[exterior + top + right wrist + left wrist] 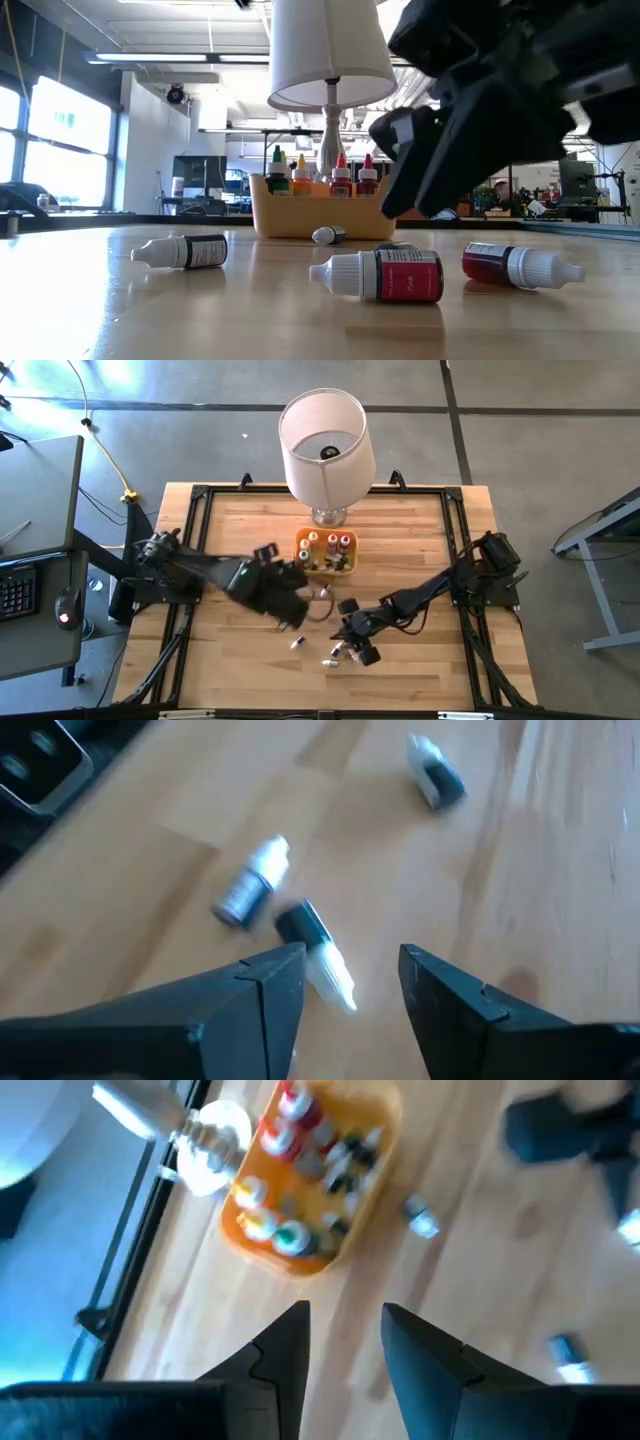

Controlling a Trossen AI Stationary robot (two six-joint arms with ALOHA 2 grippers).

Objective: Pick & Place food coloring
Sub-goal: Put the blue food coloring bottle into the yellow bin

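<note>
Several food coloring bottles stand upright in the orange tray [327,565] in front of the lamp. More lie on their sides on the wood: one dark-labelled [297,644], three close together [333,657] and a small one [421,1218] near the tray. My left gripper [345,1345] hangs open above the table on the tray's near left, nothing between its fingers. My right gripper [350,980] is open and low over the group of lying bottles; one white-capped bottle [318,948] lies just ahead of its fingers, another [250,886] beside it.
The big white lampshade [325,440] on its glass foot [328,515] stands right behind the tray. A black frame [200,500] runs around the tabletop. Bare wood lies along the near edge and at the far left and right.
</note>
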